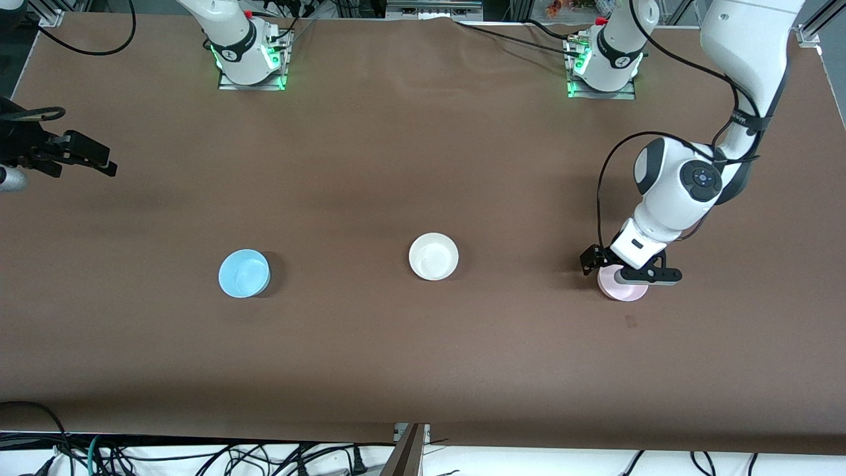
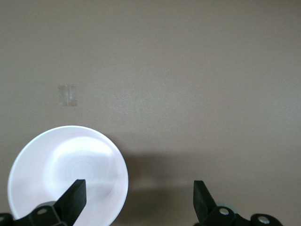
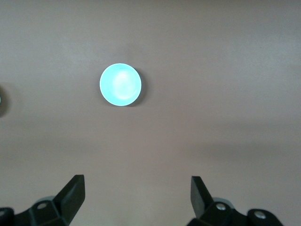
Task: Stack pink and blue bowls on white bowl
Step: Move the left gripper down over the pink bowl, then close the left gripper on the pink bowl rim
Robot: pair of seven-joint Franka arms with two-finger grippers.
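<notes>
The left gripper [image 1: 628, 272], fingers spread, hovers over the pale pink round plastic bowl [image 1: 621, 288], needing to descend and pinch its rim.

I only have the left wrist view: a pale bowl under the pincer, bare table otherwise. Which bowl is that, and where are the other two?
Observer: That is the pink bowl, at the left arm's end of the table. The left pincer is open, low over it.
Operator: And the white one?
Observer: The white bowl sits mid-table, nothing stacked in it yet.
Operator: Blue?
Observer: The blue bowl sits toward the right arm's end of the table, apart from the white bowl.
Operator: Right arm busy?
Observer: No. The right pincer waits, open, at its end of the table, holding nothing.
</notes>
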